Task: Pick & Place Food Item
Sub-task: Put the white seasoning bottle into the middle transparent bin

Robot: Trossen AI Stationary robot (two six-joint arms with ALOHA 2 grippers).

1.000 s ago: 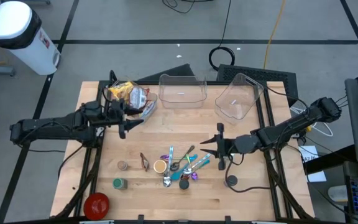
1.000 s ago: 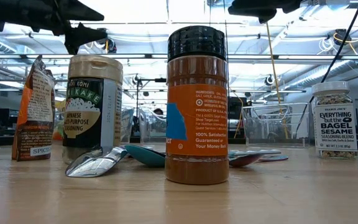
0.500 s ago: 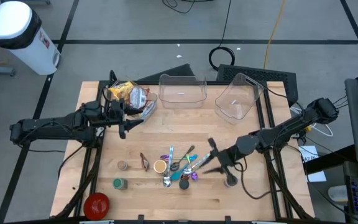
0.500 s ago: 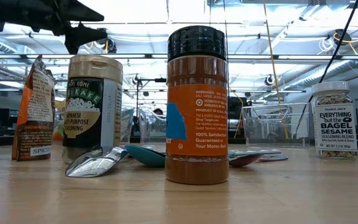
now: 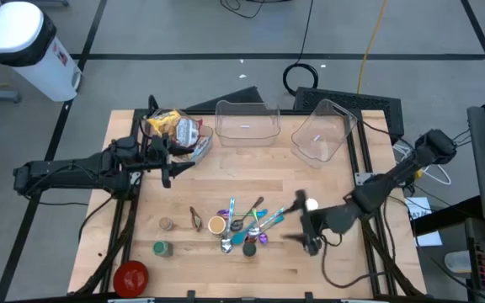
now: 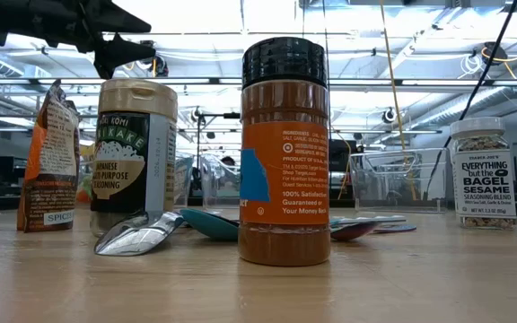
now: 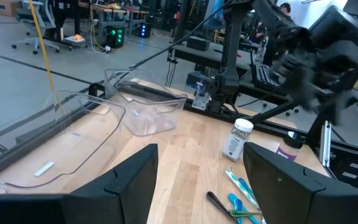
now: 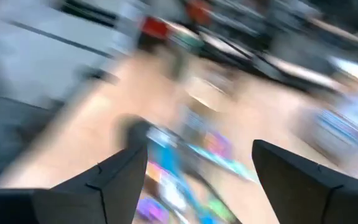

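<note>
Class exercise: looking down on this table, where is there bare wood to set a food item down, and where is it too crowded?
Free: the middle strip between the clear bins and the utensil pile, and the front edge right of the red lid. Crowded: the utensil pile, the snack bags by the left gripper, and around the right gripper.

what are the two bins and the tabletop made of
Bins: probably clear, glossy plastic; the table shows through their walls and the rims catch light. Tabletop: looks like light wood, butcher-block style, with visible plank strips and grain and a smooth, slightly satin finish.
</note>
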